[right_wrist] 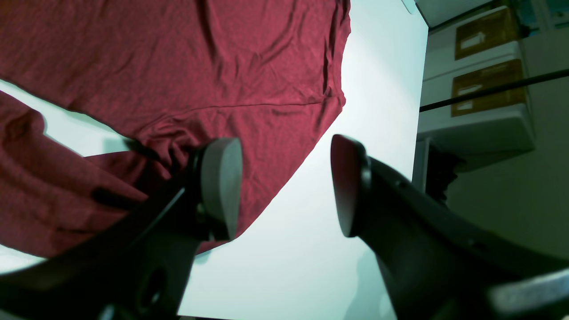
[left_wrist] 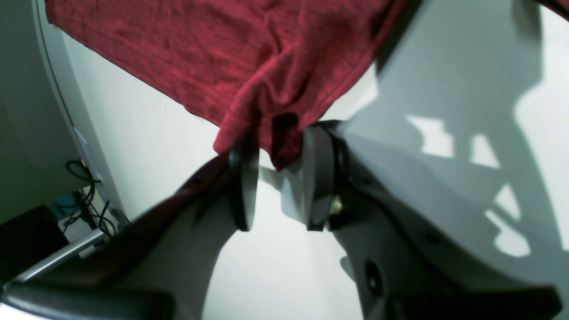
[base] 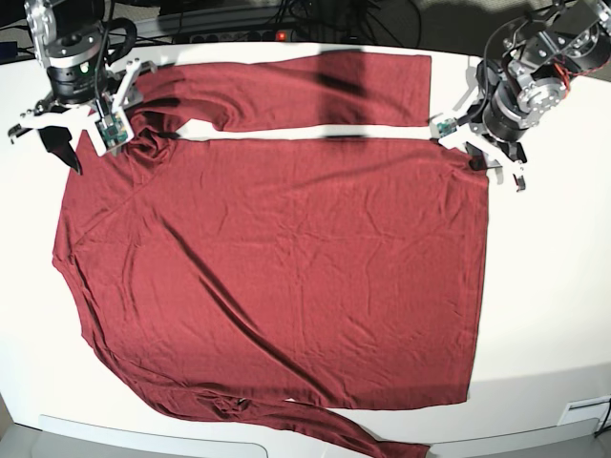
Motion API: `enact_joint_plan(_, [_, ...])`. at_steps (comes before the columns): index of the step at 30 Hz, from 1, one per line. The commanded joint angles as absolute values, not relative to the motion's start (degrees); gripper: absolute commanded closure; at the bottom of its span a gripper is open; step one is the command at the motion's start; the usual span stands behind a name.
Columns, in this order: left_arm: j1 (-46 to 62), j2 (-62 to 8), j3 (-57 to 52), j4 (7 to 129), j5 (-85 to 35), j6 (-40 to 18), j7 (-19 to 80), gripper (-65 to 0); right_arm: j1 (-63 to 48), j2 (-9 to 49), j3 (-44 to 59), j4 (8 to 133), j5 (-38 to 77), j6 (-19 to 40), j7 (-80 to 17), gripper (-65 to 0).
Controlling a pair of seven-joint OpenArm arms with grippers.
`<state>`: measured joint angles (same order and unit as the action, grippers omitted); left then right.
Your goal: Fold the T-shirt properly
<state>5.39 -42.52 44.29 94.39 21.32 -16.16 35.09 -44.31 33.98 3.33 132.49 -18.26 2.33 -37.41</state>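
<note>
The maroon T-shirt (base: 286, 258) lies spread flat on the white table (base: 544, 315), one long sleeve folded across its far edge and the other trailing along the near edge. My left gripper (base: 496, 167) sits at the shirt's far right corner. In the left wrist view that corner of the T-shirt (left_wrist: 222, 53) bunches up between the tips of the left gripper (left_wrist: 280, 186), whose jaws stand apart. My right gripper (base: 81, 134) hovers at the far left shoulder. Seen from the right wrist, the right gripper (right_wrist: 284, 186) is open and holds nothing, one finger over the T-shirt (right_wrist: 200, 66).
Loose cables (left_wrist: 84, 191) hang past the table's edge beside the left arm. Shelves with cardboard boxes (right_wrist: 489, 31) stand beyond the table's edge near the right arm. More cables (base: 286, 14) run behind the table's far edge.
</note>
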Motion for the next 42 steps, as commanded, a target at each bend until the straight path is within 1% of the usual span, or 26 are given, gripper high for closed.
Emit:
enact_joint_plan(1, [6.3, -43.5, 44.7, 92.7, 16.0, -20.2, 40.2, -19.2, -44.5, 34.6, 3.7, 133.5, -19.2, 1.5, -36.7, -32.7])
enact_joint_plan(9, [6.3, -49.7, 44.6, 99.1, -2.1, -20.2, 41.4, -19.2, -44.5, 34.6, 3.7, 133.5, -19.2, 1.5, -36.7, -32.7])
enact_joint_plan(13, [6.3, -52.9, 44.6, 104.4, -3.0, -19.0, 41.8, -19.2, -44.5, 34.6, 3.7, 133.5, -19.2, 1.5, -36.7, -32.7])
enact_joint_plan(17, [6.3, -53.7, 44.6, 109.4, -3.0, -13.2, 41.9, -19.1, -44.5, 34.6, 3.7, 133.5, -19.2, 1.5, -36.8, -32.7])
enact_joint_plan(18, [6.3, -53.7, 44.6, 110.2, -3.0, -12.8, 41.8, -19.1, -44.5, 34.6, 3.7, 133.5, -19.2, 1.5, -36.8, -32.7])
enact_joint_plan(22, [6.3, -53.7, 44.6, 112.0, 2.9, -12.8, 42.0, -19.3, -44.5, 34.6, 3.7, 133.5, -19.2, 1.5, -37.6, -32.7])
enact_joint_plan(23, [6.3, -53.7, 44.6, 112.0, 5.0, -12.8, 41.9, -20.5, -44.5, 34.6, 3.7, 133.5, -19.2, 1.5, -37.6, -32.7])
enact_joint_plan(26, [6.3, -53.7, 44.6, 112.0, 8.5, -12.8, 41.2, -27.4, -44.5, 34.6, 3.7, 133.5, -19.2, 1.5, -37.5, -32.7])
enact_joint_plan(28, [6.3, -53.7, 44.6, 111.9, 9.0, -12.8, 38.3, -29.9, -44.5, 34.6, 3.7, 133.5, -19.2, 1.5, -37.6, -32.7])
enact_joint_plan(30, [6.3, -53.1, 44.6, 111.9, 9.0, -12.8, 35.7, -30.1, -44.5, 34.6, 3.7, 133.5, -19.2, 1.5, -37.6, -32.7])
enact_joint_plan(33, [6.3, -50.9, 44.6, 110.6, 9.3, -12.9, 35.0, -30.1, -44.5, 34.6, 3.7, 133.5, -19.2, 1.5, -37.8, -32.7])
enact_joint_plan(39, [6.3, -45.5, 44.6, 102.2, 18.0, -12.8, 31.1, -30.1, -44.5, 34.6, 3.7, 133.5, -19.2, 1.5, -37.8, -32.7])
enact_joint_plan(42, [6.3, -43.4, 44.6, 98.8, 20.1, -12.8, 31.6, -30.1, -44.5, 34.6, 3.7, 133.5, -19.2, 1.5, -37.8, -32.7])
